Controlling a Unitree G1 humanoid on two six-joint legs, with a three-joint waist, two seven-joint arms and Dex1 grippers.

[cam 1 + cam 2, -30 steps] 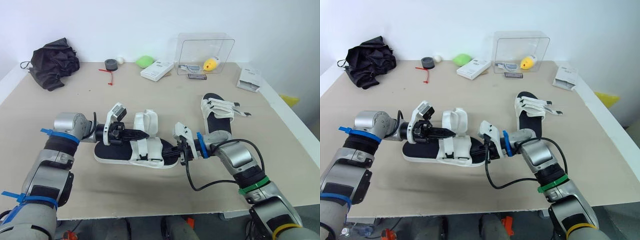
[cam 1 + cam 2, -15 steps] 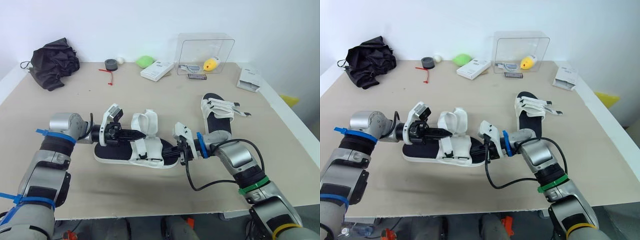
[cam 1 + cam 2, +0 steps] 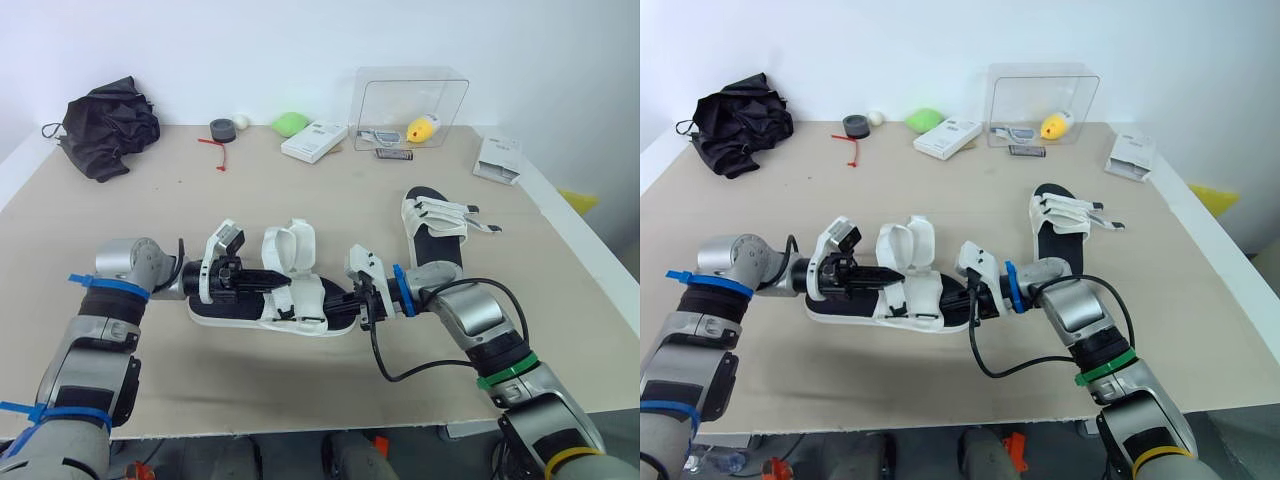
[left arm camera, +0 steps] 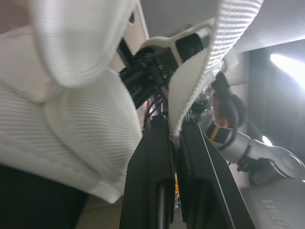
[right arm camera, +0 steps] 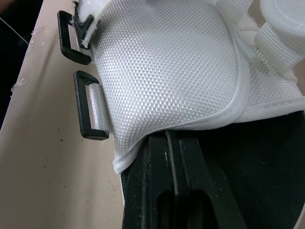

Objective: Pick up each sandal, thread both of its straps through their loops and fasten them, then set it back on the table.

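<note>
**Strap pinched, sandal between the grippers**

I see my left gripper (image 4: 174,126) pinching a white strap (image 4: 200,71) of the sandal (image 3: 235,312), which lies on the table (image 3: 300,200) between both grippers. My right gripper (image 5: 172,136) has its fingers pressed together, tips under the white upper (image 5: 167,62), with 2 black loops (image 5: 88,112) just beside. The second sandal (image 3: 435,225) rests beyond it.

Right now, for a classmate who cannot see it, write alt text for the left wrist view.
The left end effector has its two black fingers shut on a white woven strap that rises between them. The sandal's white mesh upper bulges beside it, over the black footbed.
</note>
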